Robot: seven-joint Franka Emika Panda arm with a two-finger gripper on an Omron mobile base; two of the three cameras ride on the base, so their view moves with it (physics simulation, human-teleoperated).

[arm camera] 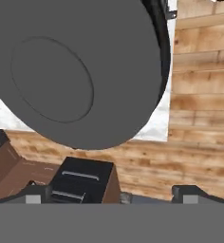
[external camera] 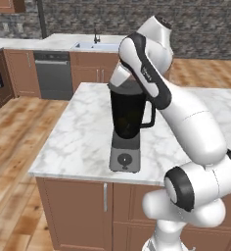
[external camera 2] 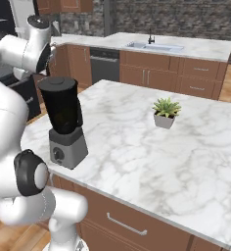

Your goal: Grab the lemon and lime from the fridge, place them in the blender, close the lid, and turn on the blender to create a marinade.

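Note:
The blender [external camera: 129,122] [external camera 2: 63,117] stands near the front left corner of the marble island [external camera 2: 151,152], its round dial [external camera: 124,159] facing the front edge. The dark lid [external camera: 127,89] [external camera 2: 58,83] sits on the jar's top. In the hand view the lid [arm camera: 71,71] looms large, with its raised centre showing. My gripper [arm camera: 114,194] hovers just above the lid, open, its fingertips [arm camera: 35,192] far apart with nothing between them. The lemon and lime are out of view. The fridge's dark side [external camera 2: 0,22] stands at the far upper left.
A small potted plant [external camera 2: 165,112] sits mid-island to the right of the blender. The back counter carries a sink [external camera 2: 154,46] to the right of a dishwasher [external camera: 53,73]. A dark drawer unit [arm camera: 85,180] stands on the wooden floor beyond the island's edge.

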